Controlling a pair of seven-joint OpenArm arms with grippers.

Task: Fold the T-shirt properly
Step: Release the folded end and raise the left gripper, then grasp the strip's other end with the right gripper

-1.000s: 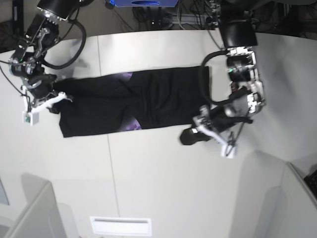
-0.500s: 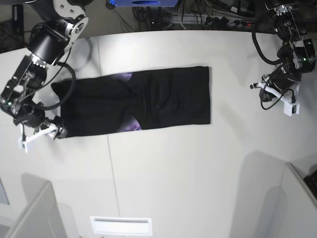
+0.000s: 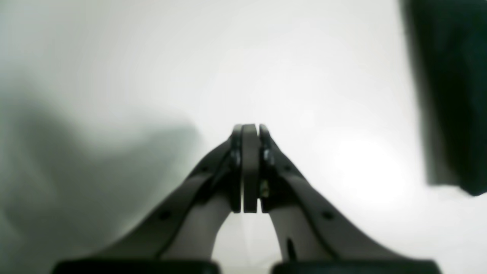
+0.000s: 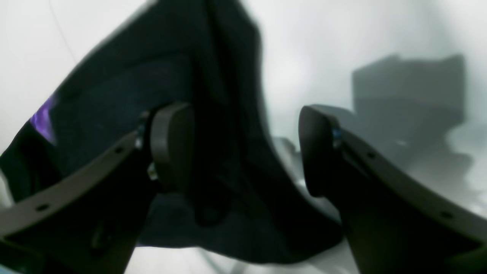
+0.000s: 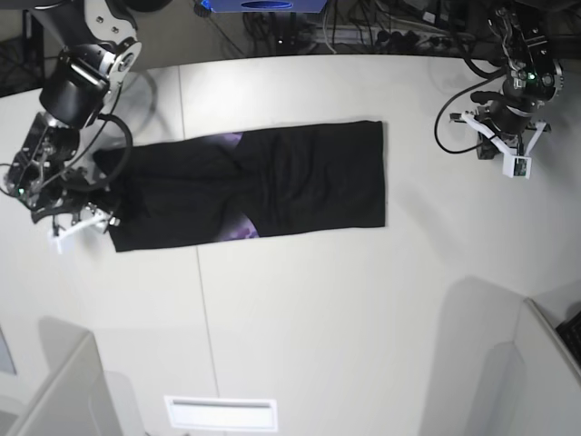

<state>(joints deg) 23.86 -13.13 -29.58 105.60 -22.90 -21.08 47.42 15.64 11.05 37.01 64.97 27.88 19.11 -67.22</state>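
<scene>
The black T-shirt [image 5: 272,182] lies flat on the white table as a long folded strip, with a little purple print [image 5: 241,229] showing at its middle. My right gripper [image 5: 95,207] hovers at the strip's left end. Its jaws stand wide open in the right wrist view [image 4: 243,148], with a raised fold of the black cloth [image 4: 224,95] between them and a purple patch [image 4: 42,121] at the left. My left gripper [image 5: 497,134] is far off to the right of the shirt. It is shut [image 3: 250,129] on nothing, and the shirt's edge [image 3: 452,95] shows at that view's right.
The white tabletop [image 5: 300,318] spreads wide in front of the shirt. Grey panels [image 5: 64,391] stand at the near left and near right corners [image 5: 508,363]. Cables and equipment [image 5: 300,23] sit beyond the table's far edge.
My left arm let the shirt's near right corner go and drew back to the far right. My right gripper opened and came down lower at the shirt's left end.
</scene>
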